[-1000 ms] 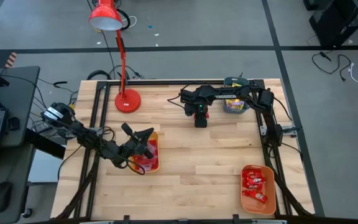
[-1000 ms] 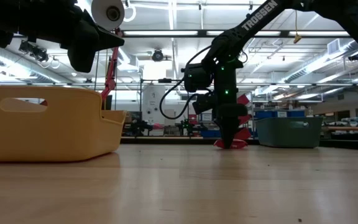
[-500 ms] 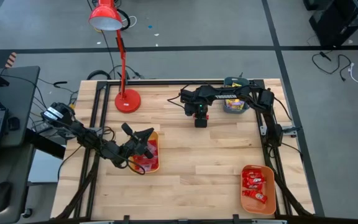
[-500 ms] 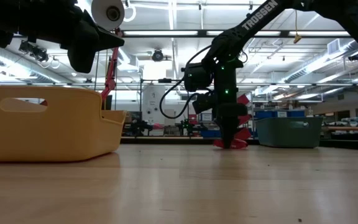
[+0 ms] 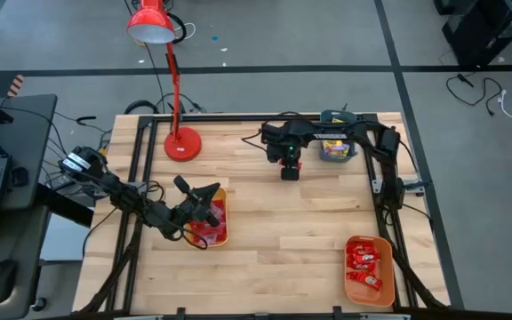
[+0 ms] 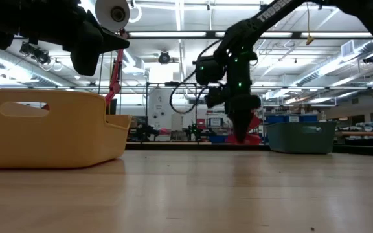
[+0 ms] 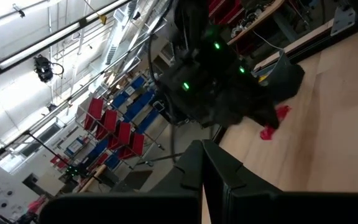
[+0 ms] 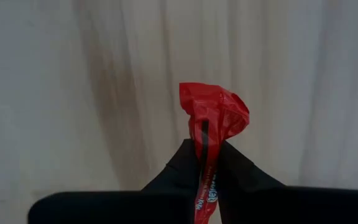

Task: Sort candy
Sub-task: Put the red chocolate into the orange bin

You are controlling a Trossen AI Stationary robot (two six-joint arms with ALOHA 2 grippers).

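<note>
My right gripper (image 5: 290, 171) hangs above the table's far middle, pointing down, shut on a red wrapped candy (image 8: 214, 115). In the low view the candy (image 6: 254, 124) is clear of the tabletop. My left gripper (image 5: 210, 206) stays shut and level over the orange tray (image 5: 223, 233) at the left, which holds red candies. It touches nothing. A second orange tray (image 5: 368, 269) with red candies stands at the near right. A teal tray (image 5: 336, 148) with yellow packets stands at the far right. My right gripper pinches the middle of the red wrapper (image 8: 205, 144) between its two fingers, which come from above and point down. The crumpled rest of the candy sticks out on both sides of the fingertips (image 8: 235, 163). It hangs lifted clear of the table.
A red desk lamp (image 5: 182, 142) stands at the table's far left. Bare wood lies between the trays in the middle and near part of the table. A laptop and a mouse sit on a side desk beyond the left edge.
My right gripper has gone up from the tabletop with the red candy, which rested on the wood and now hangs clear of it.
</note>
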